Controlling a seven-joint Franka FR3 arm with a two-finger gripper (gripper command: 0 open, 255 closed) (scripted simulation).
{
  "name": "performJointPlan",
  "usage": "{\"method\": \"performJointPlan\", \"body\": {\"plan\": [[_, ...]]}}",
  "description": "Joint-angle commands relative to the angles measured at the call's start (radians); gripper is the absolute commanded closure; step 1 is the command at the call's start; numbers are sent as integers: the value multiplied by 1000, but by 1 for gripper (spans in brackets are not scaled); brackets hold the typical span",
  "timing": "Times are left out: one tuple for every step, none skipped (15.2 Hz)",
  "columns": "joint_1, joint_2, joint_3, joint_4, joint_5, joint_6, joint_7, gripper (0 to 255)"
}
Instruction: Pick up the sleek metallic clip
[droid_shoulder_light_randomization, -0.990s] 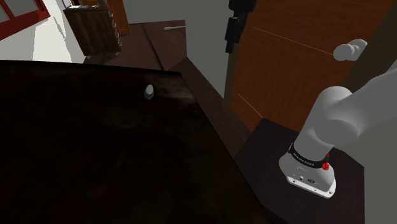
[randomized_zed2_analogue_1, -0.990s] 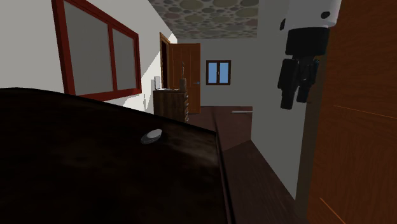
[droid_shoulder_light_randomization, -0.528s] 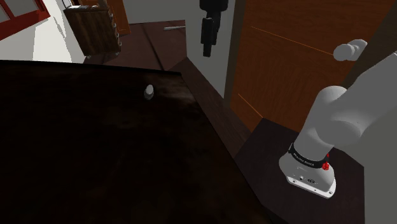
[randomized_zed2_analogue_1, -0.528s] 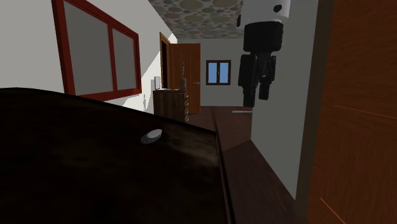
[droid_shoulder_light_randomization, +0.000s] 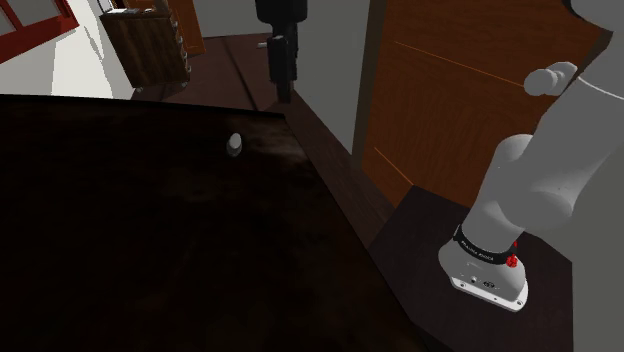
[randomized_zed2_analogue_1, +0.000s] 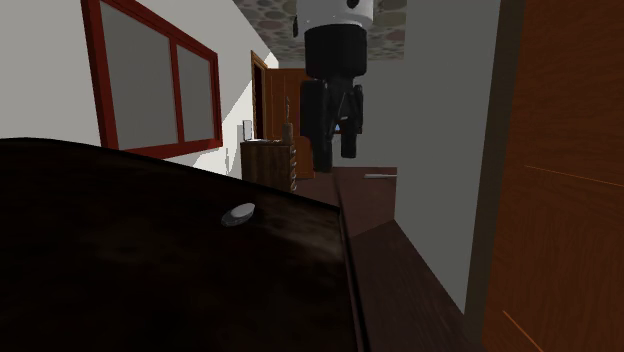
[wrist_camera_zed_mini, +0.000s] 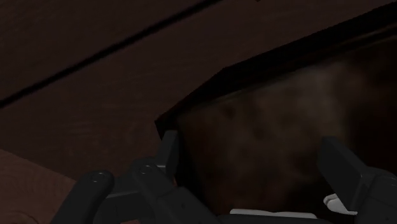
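The clip (droid_shoulder_light_randomization: 234, 143) is a small pale metallic lump lying near the far corner of the dark table (droid_shoulder_light_randomization: 120, 230). In the second exterior view the clip (randomized_zed2_analogue_1: 239, 212) sits close to the table's (randomized_zed2_analogue_1: 120, 260) right edge. My black gripper (droid_shoulder_light_randomization: 283, 92) hangs in the air above and just beyond that corner, to the shoulder view's right of the clip and apart from it. It points down in the second exterior view, where the gripper (randomized_zed2_analogue_1: 336, 158) is high above the clip. In the wrist view the gripper (wrist_camera_zed_mini: 254, 159) is open with nothing between its fingers (wrist_camera_zed_mini: 168, 149), over the table corner.
A tall brown wooden panel (droid_shoulder_light_randomization: 450, 100) stands close on the shoulder view's right, beside the arm's stand (droid_shoulder_light_randomization: 480, 230). A lower dark ledge (randomized_zed2_analogue_1: 400, 270) runs along the table's edge. Farther off are a wooden dresser (randomized_zed2_analogue_1: 268, 160) and a red-framed window (randomized_zed2_analogue_1: 160, 85).
The gripper has swung from beside the wooden panel to the shoulder view's left and lower, ending above the table's far corner. The clip has not moved.
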Motion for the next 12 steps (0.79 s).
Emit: {"method": "performJointPlan", "body": {"plan": [[23, 64, 36, 68, -17, -21, 10, 0], [35, 98, 53, 105, -29, -34, 14, 0], [48, 134, 70, 144, -41, -48, 19, 0], [63, 170, 87, 185, -55, -62, 24, 0], [78, 207, 103, 226, -70, -78, 28, 0], [96, 245, 119, 270, -87, -95, 34, 0], [115, 284, 134, 315, -104, -113, 39, 0], [136, 325, 149, 363, -123, -133, 43, 0], [152, 352, 157, 395, -136, -147, 46, 0], [150, 343, 155, 371, -132, -130, 45, 0], [146, 336, 153, 347, -128, -113, 44, 0], [143, 329, 153, 324, -124, -96, 43, 0]]}}
